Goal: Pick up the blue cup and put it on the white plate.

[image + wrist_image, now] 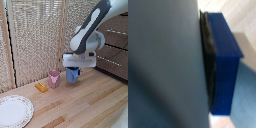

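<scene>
The blue cup (73, 76) is at the back of the wooden table, right of a pink cup (54, 78). My gripper (73, 69) comes down from above over the cup's top and is shut on it. In the wrist view the blue cup's grey-looking wall fills most of the picture, and a dark blue finger's black pad (209, 65) presses flat against it. Whether the cup rests on the table or hangs just above it I cannot tell. The white plate (14, 111), with its faint patterned rim, lies at the front of the exterior view's left, far from the gripper.
A small yellow block (41, 87) lies on the table left of the pink cup. A woven screen (35, 40) stands behind the table. Dark drawers (112, 57) stand at the exterior view's right, behind the arm.
</scene>
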### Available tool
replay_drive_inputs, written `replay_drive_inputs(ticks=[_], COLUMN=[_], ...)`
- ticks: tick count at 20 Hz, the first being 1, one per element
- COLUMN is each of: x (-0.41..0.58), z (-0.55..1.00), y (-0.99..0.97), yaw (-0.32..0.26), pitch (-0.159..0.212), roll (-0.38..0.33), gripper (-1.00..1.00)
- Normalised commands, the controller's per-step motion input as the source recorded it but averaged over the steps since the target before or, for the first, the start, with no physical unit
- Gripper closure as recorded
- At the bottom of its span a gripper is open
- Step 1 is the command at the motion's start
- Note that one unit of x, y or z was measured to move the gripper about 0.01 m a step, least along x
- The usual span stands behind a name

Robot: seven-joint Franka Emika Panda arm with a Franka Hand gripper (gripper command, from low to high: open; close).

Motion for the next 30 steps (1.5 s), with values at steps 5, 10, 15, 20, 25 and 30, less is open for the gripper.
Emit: replay_drive_inputs(ticks=[5,10,15,20,25,30], x=[0.623,0.521,0.438,0.365,0.313,0.274], z=[0.92,0.71,0.54,0.21,0.08,0.03], y=[0.54,0.68,0.78,0.91,0.95,0.97], yaw=[0.056,0.073,0.065,0.046,0.038,0.029], pitch=[0.11,0.134,0.132,0.124,0.101,0.078], roll=[-0.003,0.0,0.0,0.001,0.0,0.0], gripper=[1.0,1.0,1.0,1.0,1.0,1.0])
